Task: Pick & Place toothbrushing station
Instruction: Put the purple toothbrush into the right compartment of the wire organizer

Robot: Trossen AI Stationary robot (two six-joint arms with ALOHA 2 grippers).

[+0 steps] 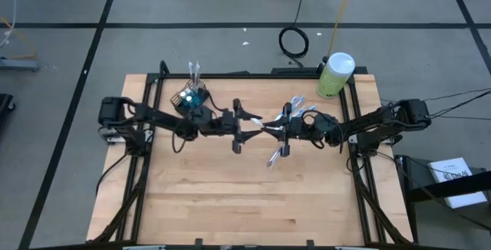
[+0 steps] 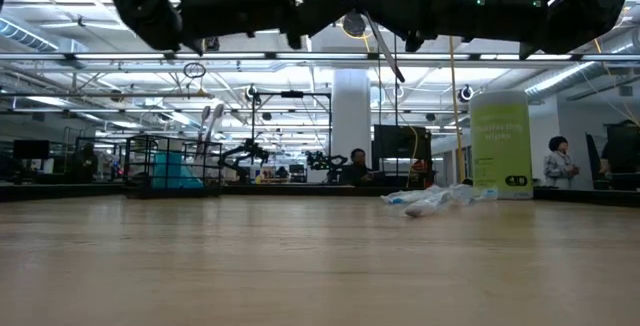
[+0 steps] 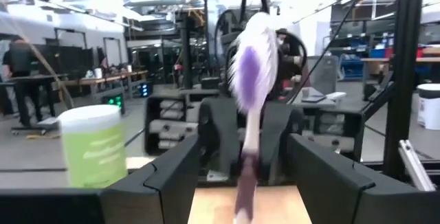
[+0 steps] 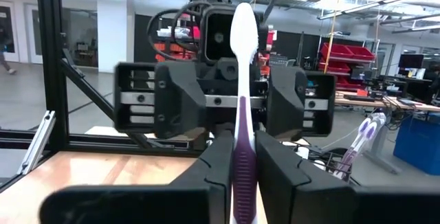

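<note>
The two claws meet nose to nose over the middle of the worktop (image 1: 230,204), left claw (image 1: 249,123) facing right claw (image 1: 278,133), a toothbrush (image 4: 243,93) between them. Mesh holder (image 1: 190,97) sits back-left, canister (image 1: 334,75) back-right, loose toothbrushes (image 2: 432,200) before it.

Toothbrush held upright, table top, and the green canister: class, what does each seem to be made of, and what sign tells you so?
Toothbrush: smooth moulded plastic, by its glossy white and purple handle. Table top: pale wood, probably sealed; fine grain lines run along its length. Green canister: likely plastic with a printed label and white lid, though the look leaves that open.
</note>
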